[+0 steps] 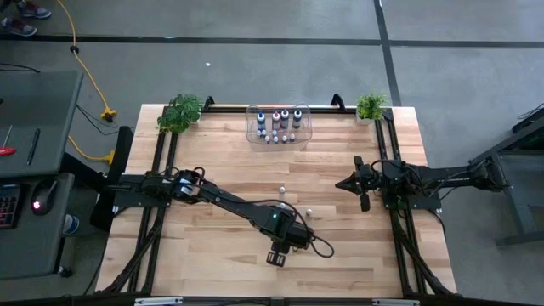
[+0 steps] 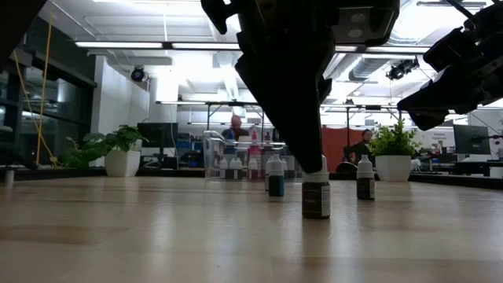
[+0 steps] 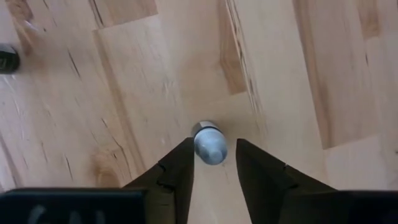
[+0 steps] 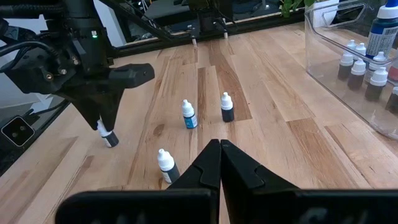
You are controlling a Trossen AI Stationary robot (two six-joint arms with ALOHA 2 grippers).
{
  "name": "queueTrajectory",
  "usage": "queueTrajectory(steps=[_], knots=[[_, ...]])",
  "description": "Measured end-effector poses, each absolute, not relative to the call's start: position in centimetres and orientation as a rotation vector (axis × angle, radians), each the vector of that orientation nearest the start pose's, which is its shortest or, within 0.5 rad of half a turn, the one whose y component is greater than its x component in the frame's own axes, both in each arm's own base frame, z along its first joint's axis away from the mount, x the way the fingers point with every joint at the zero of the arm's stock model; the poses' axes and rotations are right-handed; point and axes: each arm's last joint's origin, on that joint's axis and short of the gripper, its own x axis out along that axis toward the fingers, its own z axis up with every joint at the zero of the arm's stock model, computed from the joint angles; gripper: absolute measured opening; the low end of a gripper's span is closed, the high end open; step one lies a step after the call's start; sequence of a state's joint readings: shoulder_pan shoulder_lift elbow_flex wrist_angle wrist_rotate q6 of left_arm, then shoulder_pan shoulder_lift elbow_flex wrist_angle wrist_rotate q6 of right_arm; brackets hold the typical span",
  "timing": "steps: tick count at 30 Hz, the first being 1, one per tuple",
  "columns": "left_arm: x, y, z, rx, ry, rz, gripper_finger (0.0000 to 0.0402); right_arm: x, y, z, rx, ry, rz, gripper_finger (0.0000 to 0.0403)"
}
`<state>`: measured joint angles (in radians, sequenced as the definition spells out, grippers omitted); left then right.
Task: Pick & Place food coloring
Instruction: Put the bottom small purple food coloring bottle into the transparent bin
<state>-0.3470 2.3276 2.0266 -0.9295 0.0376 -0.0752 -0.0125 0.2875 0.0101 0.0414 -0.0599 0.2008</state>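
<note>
Left tool (image 3: 213, 163) straddling upright food coloring bottle (image 3: 209, 142), fingers spread, cap up, on tabletop (image 1: 212, 170), right tool (image 4: 220, 163) pressed together at 3 o'clock.

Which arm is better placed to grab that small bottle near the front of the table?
The left. Its left gripper is open, straddling the small bottle, fingers on either side. The right gripper is shut and sits off near the table's right side.
</note>
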Motion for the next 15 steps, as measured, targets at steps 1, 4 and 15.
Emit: queueTrajectory(steps=[1, 4, 15], knots=[[45.6, -16.6, 18.91, 0.12, 1.233, -0.283, 0.0109, 11.29, 0.03, 14.64, 0.209, 0.24, 0.024, 0.0], [45.6, -16.6, 18.92, 0.116, 1.233, -0.28, 0.0096, 11.29, 0.03, 14.64, 0.209, 0.24, 0.023, 0.0], [45.67, -16.62, 19.03, 0.092, 1.226, -0.264, 0.004, 11.29, 0.03, 14.64, 0.209, 0.24, 0.023, 0.0]])
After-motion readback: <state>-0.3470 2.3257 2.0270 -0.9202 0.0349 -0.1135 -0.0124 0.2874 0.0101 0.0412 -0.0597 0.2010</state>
